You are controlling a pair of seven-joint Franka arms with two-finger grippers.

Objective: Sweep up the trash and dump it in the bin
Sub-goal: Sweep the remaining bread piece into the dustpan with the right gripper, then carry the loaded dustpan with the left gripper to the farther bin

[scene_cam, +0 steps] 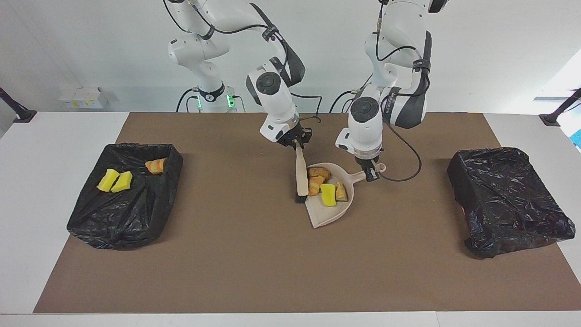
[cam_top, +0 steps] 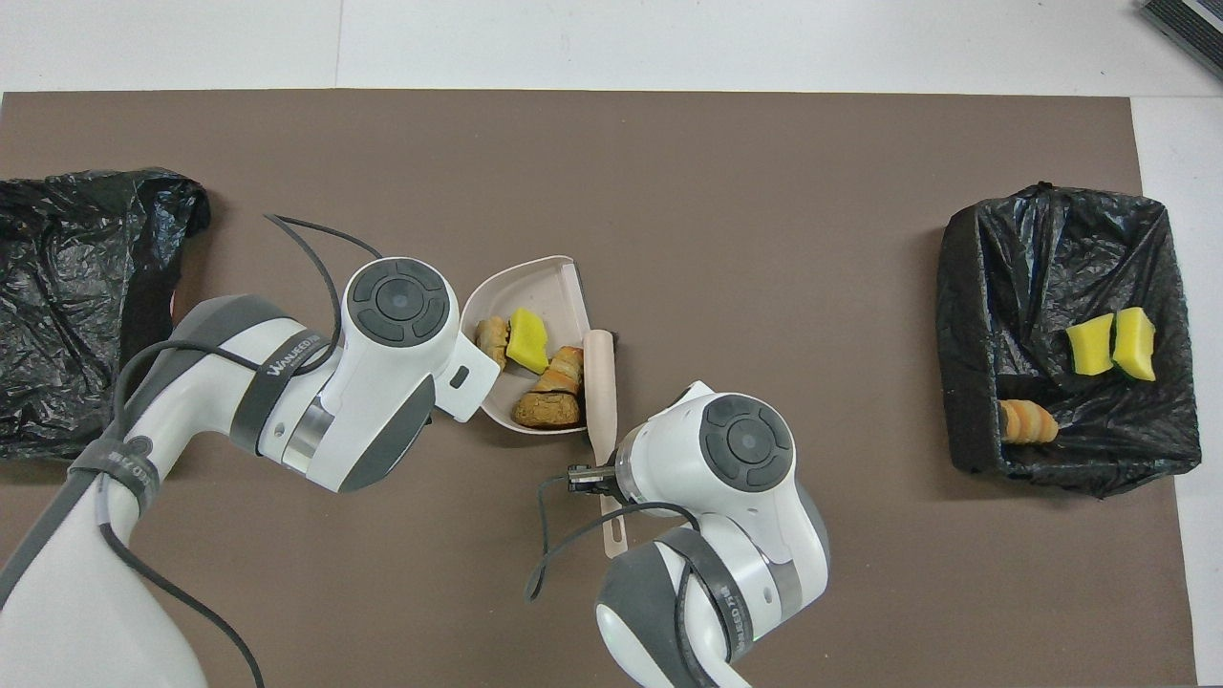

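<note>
Brown mat (scene_cam: 254, 263) covers most of the white table (scene_cam: 45, 145). Two black-bagged bins: one at the left arm's end (scene_cam: 510, 200), bag crumpled over it, contents not visible; one at the right arm's end (scene_cam: 125, 200), open, holding three pieces of trash: two yellow wedges (scene_cam: 115, 180) side by side and an orange-tan striped roll (scene_cam: 155, 165) at the corner nearer the robots. Beige dustpan (scene_cam: 333, 213) at mid-table, long axis diagonal; in the overhead view its handle runs toward 8 o'clock under the left wrist, and its open mouth faces about 3 o'clock. Left gripper (scene_cam: 371, 171) is clamped on the dustpan handle. Beige brush (scene_cam: 301, 175) slants low from the right gripper (scene_cam: 297, 143), which is closed on its handle; dark bristles down on the mat at the pan's mouth; overhead, brush long axis runs roughly 12 to 6 o'clock. Four pieces lie in the pan: brown lump (cam_top: 547, 409) at the corner nearest the robots, orange striped roll (cam_top: 561, 368) against the brush pointing about 1 o'clock, yellow wedge (cam_top: 527, 340) in the middle, tan bread-like piece (cam_top: 494, 337) toward the handle.
</note>
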